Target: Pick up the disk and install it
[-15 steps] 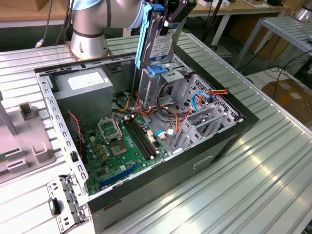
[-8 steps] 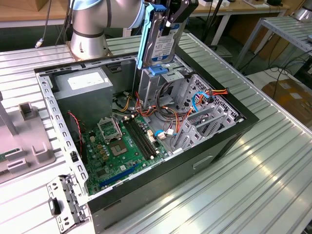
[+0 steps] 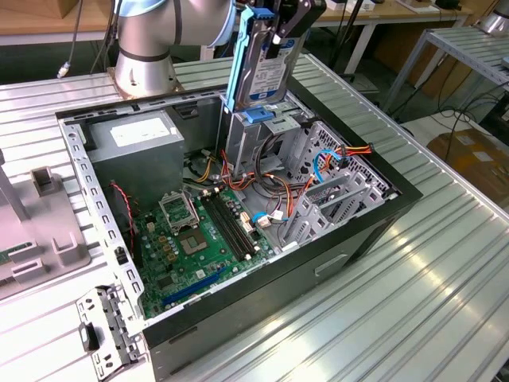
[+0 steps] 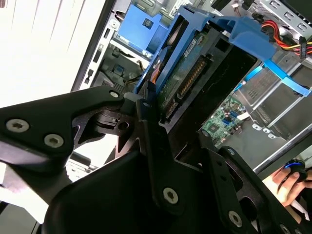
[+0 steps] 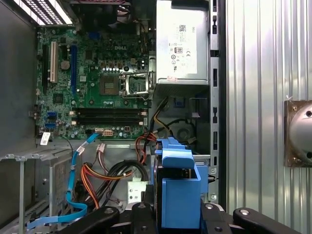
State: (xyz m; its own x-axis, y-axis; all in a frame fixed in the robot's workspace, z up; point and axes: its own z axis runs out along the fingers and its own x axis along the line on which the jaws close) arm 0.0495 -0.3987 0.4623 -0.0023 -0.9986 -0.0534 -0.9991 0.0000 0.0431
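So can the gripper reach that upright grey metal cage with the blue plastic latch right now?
Probably yes: the gripper holds the flat silver disk with blue rails upright directly above the cage, and nothing appears to lie between them.

A white sticker (image 5: 181, 46) with barcodes and small print was seen on the grey power supply box (image 5: 162, 58) in the first wrist view; its wording could not be made out. White lettering was printed on the green motherboard (image 5: 97, 105). In the exterior view, a white-and-blue label (image 3: 272, 72) was carried by the disk (image 3: 256, 48), but nothing on it could be read.
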